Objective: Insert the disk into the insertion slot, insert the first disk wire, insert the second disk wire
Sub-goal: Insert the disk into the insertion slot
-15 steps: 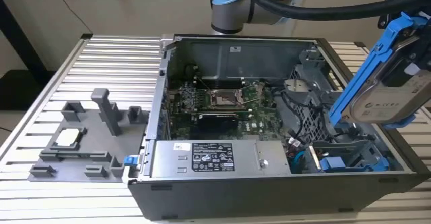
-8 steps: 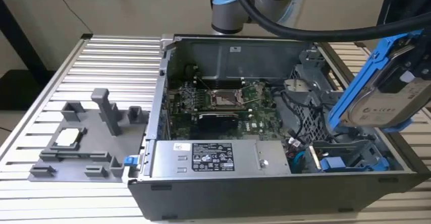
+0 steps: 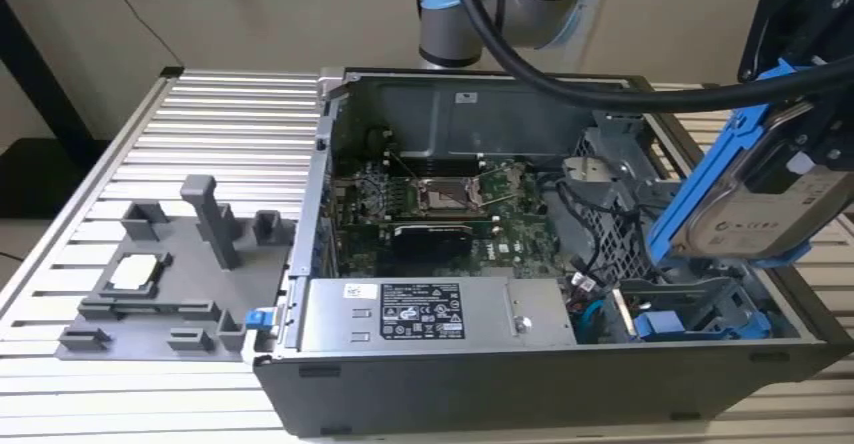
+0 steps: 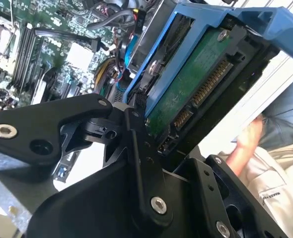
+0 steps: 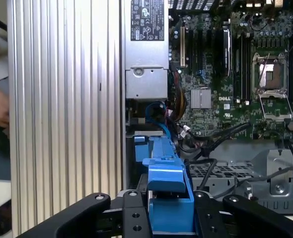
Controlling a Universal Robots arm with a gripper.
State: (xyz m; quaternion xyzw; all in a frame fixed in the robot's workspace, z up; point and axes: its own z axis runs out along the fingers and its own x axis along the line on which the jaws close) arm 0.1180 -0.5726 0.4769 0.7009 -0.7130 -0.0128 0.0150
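- The disk (image 3: 754, 209) hangs tilted in the air over the end of the open computer case (image 3: 441, 404) at the exterior view's right. Its lower end is just above the insertion slot (image 3: 694, 304) and not yet inside it.
- It looks like a stiff, dense metal block, probably heavy for its bulk, and it will not bend or squash.
- Its blue frame (image 5: 167, 171) is plastic and likely gives a little, and its smooth rails could slip under a weak hold.
- The second wrist view shows the bare green circuit board (image 4: 193, 84) and its row of connector pins. These are the delicate parts, so a knock against the metal cage could damage them.
- The best hold is judged to be across the frame's two long sides, near one end, clear of board and pins.
- The gripper (image 5: 170, 213) is clamped on the disk in another way, one finger on each side of a narrow part of the blue frame.
- Counted: one disk, one gripper, one case, one power supply box (image 3: 414, 314) and one grey holder with pegs (image 3: 174, 294) on the ribbed counter (image 3: 227, 114).
- Several cables (image 3: 587, 214) lie inside the case. Which of them are the two disk wires cannot be told.
- One person's hand (image 4: 246, 144) shows beside the counter.
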